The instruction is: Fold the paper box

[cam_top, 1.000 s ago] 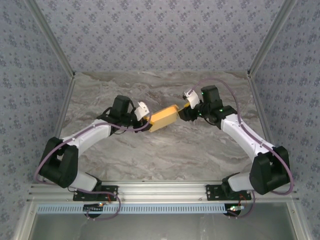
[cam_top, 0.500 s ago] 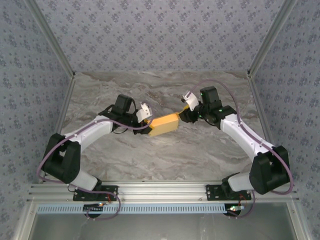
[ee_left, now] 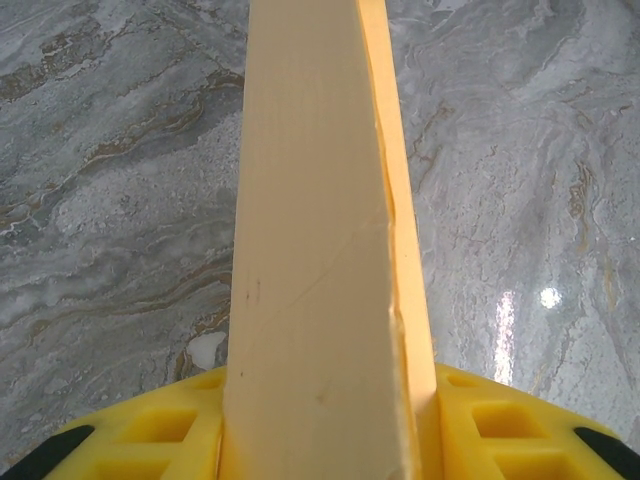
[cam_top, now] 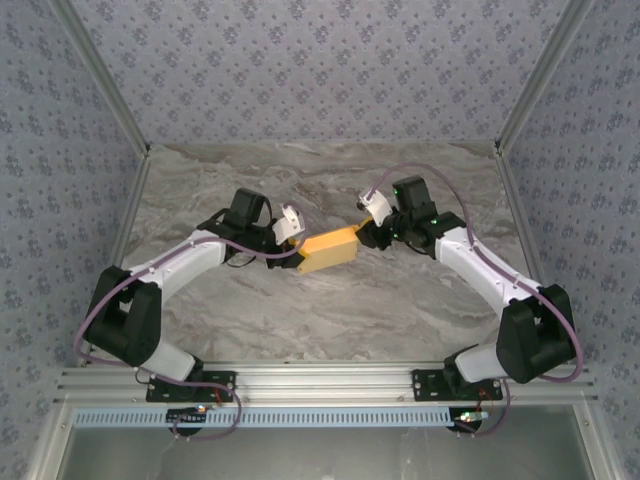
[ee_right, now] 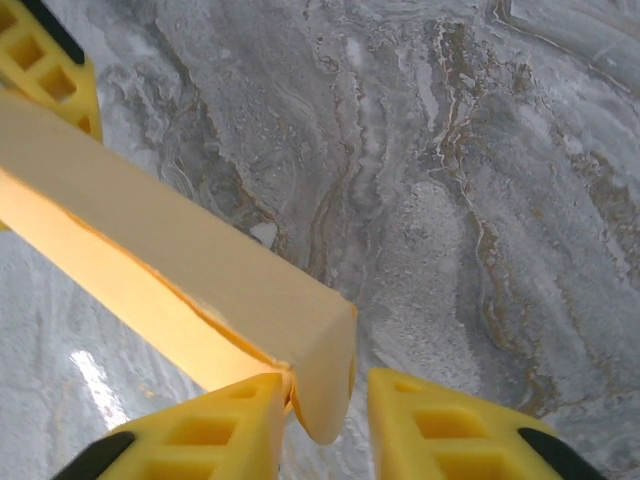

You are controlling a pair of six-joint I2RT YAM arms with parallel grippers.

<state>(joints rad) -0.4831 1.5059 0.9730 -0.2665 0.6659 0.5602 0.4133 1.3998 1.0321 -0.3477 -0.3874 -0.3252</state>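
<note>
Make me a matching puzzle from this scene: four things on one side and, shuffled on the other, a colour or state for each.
Things:
1. box
2. table
3. left end effector
4. right end effector

Colour or state:
A. grey, marbled
B. clamped on one end of the box
C. yellow-orange
D. around the box's other end, with a gap at one finger

Pairs: 1-C, 2-A, 3-B, 4-D

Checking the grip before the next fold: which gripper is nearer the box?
Left. The left gripper clamps one end of the box; the right gripper straddles the other end, one of its fingers apart.
</note>
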